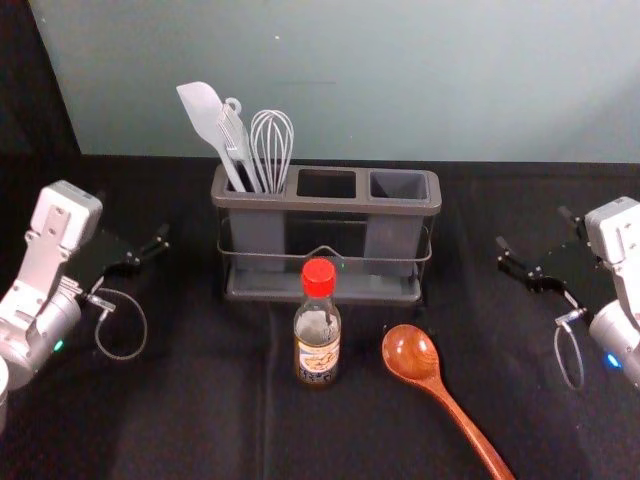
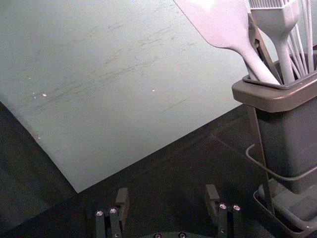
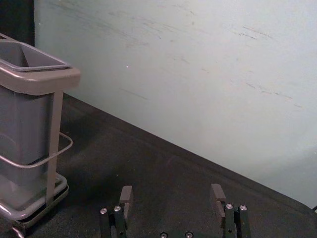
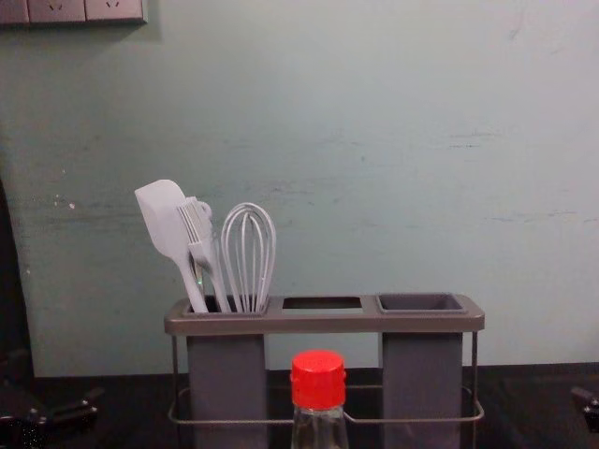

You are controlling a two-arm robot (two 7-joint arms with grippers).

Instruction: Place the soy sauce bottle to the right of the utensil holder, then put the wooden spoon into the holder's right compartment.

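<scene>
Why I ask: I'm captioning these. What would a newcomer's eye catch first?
The red cap of the bottle, standing in front of the utensil holder, likely wins. Next would come the wooden spoon, lying to the bottle's right, then the pale spatula and whisk rising from the holder's left compartment.

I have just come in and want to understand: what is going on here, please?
The robot is holding nothing at this moment. Its left gripper and right gripper are open, one on each side of the utensil holder. The soy sauce bottle stands in front of the holder, and the wooden spoon lies to the bottle's right. Neither is in its place yet: beside the holder, and in its right compartment.
</scene>
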